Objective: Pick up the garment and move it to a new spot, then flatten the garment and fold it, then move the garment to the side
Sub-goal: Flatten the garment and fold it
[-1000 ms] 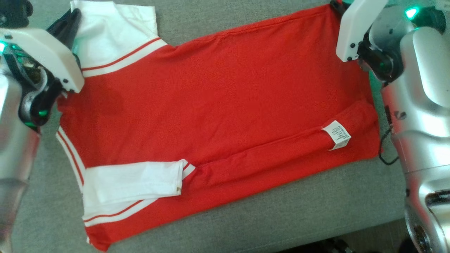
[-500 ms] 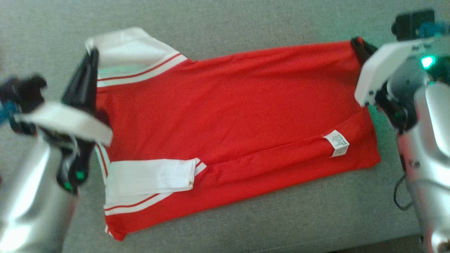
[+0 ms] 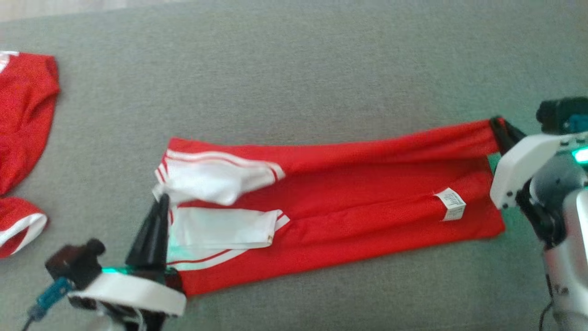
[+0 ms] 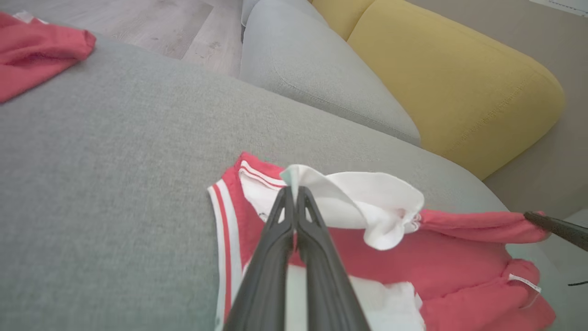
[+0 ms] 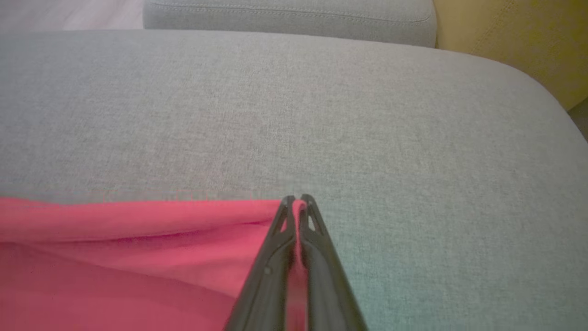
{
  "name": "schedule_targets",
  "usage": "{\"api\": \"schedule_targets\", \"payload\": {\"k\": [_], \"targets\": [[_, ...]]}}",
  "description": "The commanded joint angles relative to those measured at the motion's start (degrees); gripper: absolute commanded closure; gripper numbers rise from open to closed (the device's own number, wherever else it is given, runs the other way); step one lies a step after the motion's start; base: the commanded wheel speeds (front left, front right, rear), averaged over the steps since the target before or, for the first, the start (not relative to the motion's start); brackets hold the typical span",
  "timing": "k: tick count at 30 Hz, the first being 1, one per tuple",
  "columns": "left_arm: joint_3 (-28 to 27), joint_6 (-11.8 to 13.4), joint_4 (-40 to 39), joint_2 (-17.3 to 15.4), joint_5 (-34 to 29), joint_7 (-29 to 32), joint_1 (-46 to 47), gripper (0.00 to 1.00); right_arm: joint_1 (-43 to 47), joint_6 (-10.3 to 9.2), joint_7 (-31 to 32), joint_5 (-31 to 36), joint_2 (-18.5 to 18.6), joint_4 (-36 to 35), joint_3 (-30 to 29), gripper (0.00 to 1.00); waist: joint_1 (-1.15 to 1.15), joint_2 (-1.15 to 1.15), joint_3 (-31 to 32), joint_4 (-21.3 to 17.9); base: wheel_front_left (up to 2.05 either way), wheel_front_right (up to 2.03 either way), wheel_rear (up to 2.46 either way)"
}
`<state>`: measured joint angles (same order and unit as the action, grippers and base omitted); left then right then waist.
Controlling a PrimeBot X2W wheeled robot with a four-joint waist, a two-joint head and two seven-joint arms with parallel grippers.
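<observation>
Nearest the robot, the left pincer (image 3: 161, 202) is clenched on the white sleeve (image 3: 206, 181) of the red-and-white jersey (image 3: 358, 202), holding that corner raised so the sleeve droops in a loose flap, as the left wrist view shows (image 4: 294, 191). Off to the right, the right pincer (image 3: 497, 123) is likewise clenched, with the red hem corner pinched between its fingers (image 5: 297, 200). The jersey lies stretched between them across the grey sofa cushion (image 3: 294, 78), its near part flat, with the other sleeve (image 3: 220, 227) folded inward and a care label (image 3: 452, 203) showing near the hem. This looks like the lengthwise fold, the lifted long edge being brought over toward the near edge. To do it well, both arms should likely travel at the same pace and keep the edge lightly taut so no slack bunches mid-body; the edge wants to land parallel to the near one, and the drooping sleeve should be laid flat inside the fold, not creased under it, before either grip lets go low on the cloth. Farther off, a second red garment (image 3: 23, 115) lies at the cushion's left end, and beyond that sit a yellow cushion (image 4: 459, 87) and wooden floor (image 4: 138, 23).
</observation>
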<state>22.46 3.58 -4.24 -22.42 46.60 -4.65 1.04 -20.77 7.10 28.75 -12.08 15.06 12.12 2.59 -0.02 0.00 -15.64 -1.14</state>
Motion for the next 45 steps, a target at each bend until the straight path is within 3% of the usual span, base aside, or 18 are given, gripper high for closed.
{"api": "schedule_targets", "payload": {"k": [1,7,8,9,10,11,12,13,18,22,26,30,38,45], "targets": [[-1.8,0.3,-2.4,-0.4,0.5,-0.1,1.0,1.00,0.5,0.39,0.6,0.5,0.9,-2.8,0.6,1.00,0.02,0.00,0.5,0.8,0.00,0.00,0.00],[-0.1,0.9,-2.6,0.8,1.4,0.6,-2.1,1.00,4.5,0.39,3.1,2.8,2.1,-4.9,-0.3,1.00,0.02,0.00,1.3,2.7,0.00,0.00,0.00],[0.3,0.9,-2.5,0.9,1.6,1.0,-2.6,1.00,5.1,0.39,3.4,3.0,2.1,-5.3,-0.6,0.25,0.02,0.00,1.5,2.8,0.00,0.00,0.00],[0.7,1.0,-2.4,1.1,1.9,1.5,-3.0,1.00,5.6,0.39,3.7,3.2,1.8,-5.6,-1.6,0.00,0.02,0.00,1.6,3.0,0.00,0.00,0.00],[1.2,1.0,-2.3,1.1,2.0,2.0,-3.4,1.00,6.2,0.39,3.9,3.1,1.3,-5.9,-2.5,0.00,0.02,0.00,1.7,3.2,0.00,0.00,0.00],[1.8,1.0,-2.1,1.2,2.1,2.4,-3.8,0.64,6.8,0.39,4.1,3.1,0.7,-6.4,-3.5,0.00,0.02,0.00,1.9,3.4,0.00,0.00,0.00],[2.2,1.0,-2.0,1.3,2.1,2.6,-4.2,0.38,7.5,0.39,4.3,3.3,0.2,-7.0,-4.4,0.00,0.02,0.00,2.2,3.5,0.00,0.00,0.00],[2.6,1.1,-1.8,1.4,2.1,2.8,-4.5,0.00,8.1,0.39,4.3,3.4,-0.5,-7.8,-5.3,0.00,0.02,0.00,2.5,3.7,0.00,0.00,0.00],[2.9,1.7,-0.5,1.3,1.0,2.1,-4.9,0.00,10.8,0.39,4.3,2.6,-4.8,-12.2,-9.7,0.00,0.02,0.00,3.7,4.2,0.00,0.00,0.00],[1.5,2.3,0.9,0.5,-3.1,-2.7,-2.2,0.00,13.3,0.39,4.4,0.1,-9.7,-15.4,-13.0,0.00,0.02,0.00,5.0,4.5,0.00,0.00,0.00],[-0.1,2.6,3.8,-0.1,-8.5,-7.9,2.8,0.00,14.3,0.39,3.8,-0.9,-11.7,-15.3,-15.5,0.00,0.02,0.00,5.9,4.6,0.00,0.00,0.00],[-1.6,3.0,7.8,0.4,-12.5,-9.7,8.0,0.00,13.2,0.39,1.8,-2.0,-12.1,-11.9,-17.3,0.00,0.02,0.00,6.2,4.4,0.00,0.00,0.00],[-4.4,1.7,15.2,2.3,-14.2,-10.3,14.0,0.00,7.1,0.39,-3.5,-2.6,-12.2,0.8,-16.1,0.00,0.02,0.00,5.2,3.2,0.00,0.00,0.00],[-4.3,0.5,17.8,4.1,-14.5,-10.3,14.9,0.00,5.6,0.39,-0.6,3.1,-12.2,8.1,-12.8,0.00,0.02,0.00,4.8,3.9,0.00,0.00,0.00]]}}
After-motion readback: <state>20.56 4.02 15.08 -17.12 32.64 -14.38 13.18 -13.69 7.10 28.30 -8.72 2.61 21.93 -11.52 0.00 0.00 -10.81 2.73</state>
